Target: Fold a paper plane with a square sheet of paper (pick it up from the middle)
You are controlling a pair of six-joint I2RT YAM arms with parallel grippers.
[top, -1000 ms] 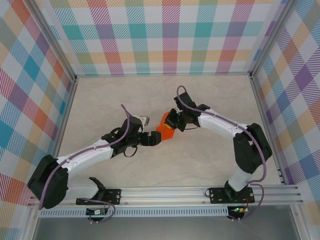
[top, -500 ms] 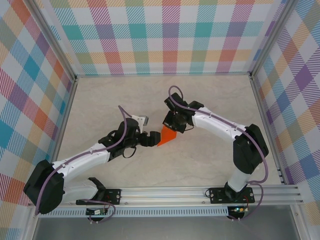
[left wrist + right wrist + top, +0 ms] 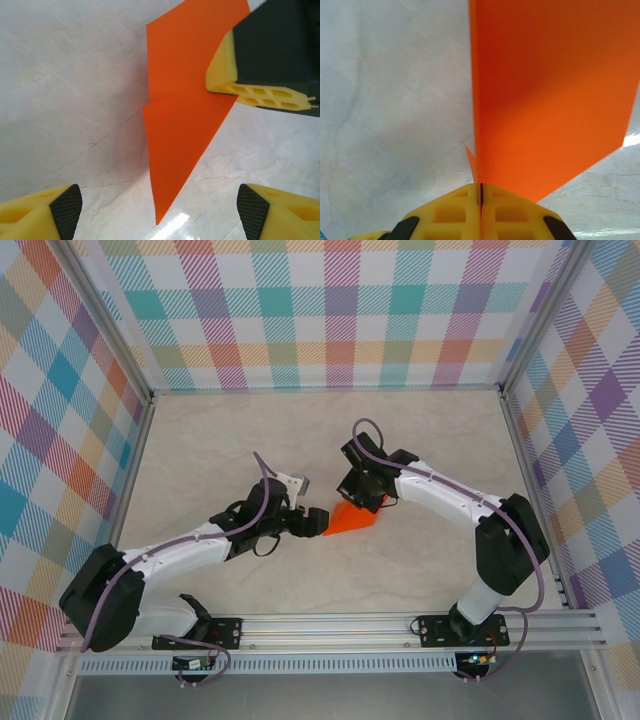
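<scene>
Facing plaid walls [image 3: 340, 310] over marbled table [image 3: 230, 440], right gripper [image 3: 481, 191] pinches paper [image 3: 182, 125]; left gripper [image 3: 159, 207] gapes.

The left arm [image 3: 185, 548] reaches from the near-left corner of the surface toward its middle, and the left pincer [image 3: 314, 521] points right with its jaws spread wide apart. The right arm [image 3: 450, 502] rises near the near-right corner and bends back toward the middle. There the right pincer [image 3: 357, 502] points down, jaws pressed together on the folded orange paper [image 3: 352, 520].
</scene>
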